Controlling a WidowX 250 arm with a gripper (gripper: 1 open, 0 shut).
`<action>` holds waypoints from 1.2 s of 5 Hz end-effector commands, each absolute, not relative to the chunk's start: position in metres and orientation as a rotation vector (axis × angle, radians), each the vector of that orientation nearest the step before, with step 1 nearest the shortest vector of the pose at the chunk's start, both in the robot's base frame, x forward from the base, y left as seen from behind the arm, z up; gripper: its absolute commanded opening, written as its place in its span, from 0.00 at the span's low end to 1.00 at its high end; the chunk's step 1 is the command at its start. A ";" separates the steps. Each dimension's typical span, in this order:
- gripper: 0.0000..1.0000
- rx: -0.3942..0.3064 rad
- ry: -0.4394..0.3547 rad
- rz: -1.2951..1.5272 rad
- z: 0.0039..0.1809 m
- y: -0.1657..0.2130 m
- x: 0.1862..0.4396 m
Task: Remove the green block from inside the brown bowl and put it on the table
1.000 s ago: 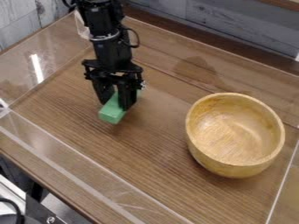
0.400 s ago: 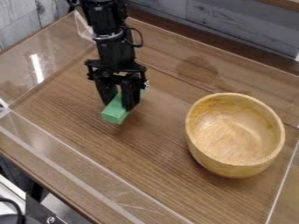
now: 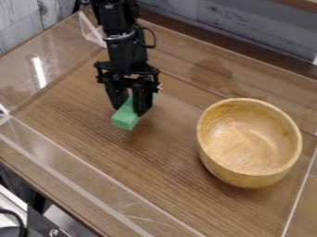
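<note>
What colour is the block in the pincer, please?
Bright green block, clearest in the camera view.

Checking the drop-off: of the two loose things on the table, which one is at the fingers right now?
The green block, clamped at the tips of the gripper left of centre. The brown bowl sits empty, apart to the right.

Camera view: left of centre, the black gripper (image 3: 130, 105) points steeply down with its jaws closed on the green block (image 3: 126, 118), whose lower end is above the wood-grain table (image 3: 111, 176), well apart from the empty brown bowl (image 3: 250, 142) at lower right.
</note>
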State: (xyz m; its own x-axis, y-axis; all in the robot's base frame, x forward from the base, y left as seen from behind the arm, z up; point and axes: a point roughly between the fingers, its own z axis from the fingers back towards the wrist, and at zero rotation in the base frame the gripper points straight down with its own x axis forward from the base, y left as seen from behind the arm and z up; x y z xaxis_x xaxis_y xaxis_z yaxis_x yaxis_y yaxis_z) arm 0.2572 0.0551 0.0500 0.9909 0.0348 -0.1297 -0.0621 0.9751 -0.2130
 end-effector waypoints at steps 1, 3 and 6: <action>0.00 -0.206 0.056 0.037 0.062 0.058 0.272; 1.00 -0.216 0.042 0.033 0.056 0.059 0.278; 1.00 -0.252 0.023 0.017 0.083 0.058 0.276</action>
State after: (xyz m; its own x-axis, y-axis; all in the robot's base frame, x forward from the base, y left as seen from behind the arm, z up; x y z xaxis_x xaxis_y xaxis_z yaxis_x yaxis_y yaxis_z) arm 0.2680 0.0530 0.0619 0.9949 0.0029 -0.1011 -0.0302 0.9626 -0.2694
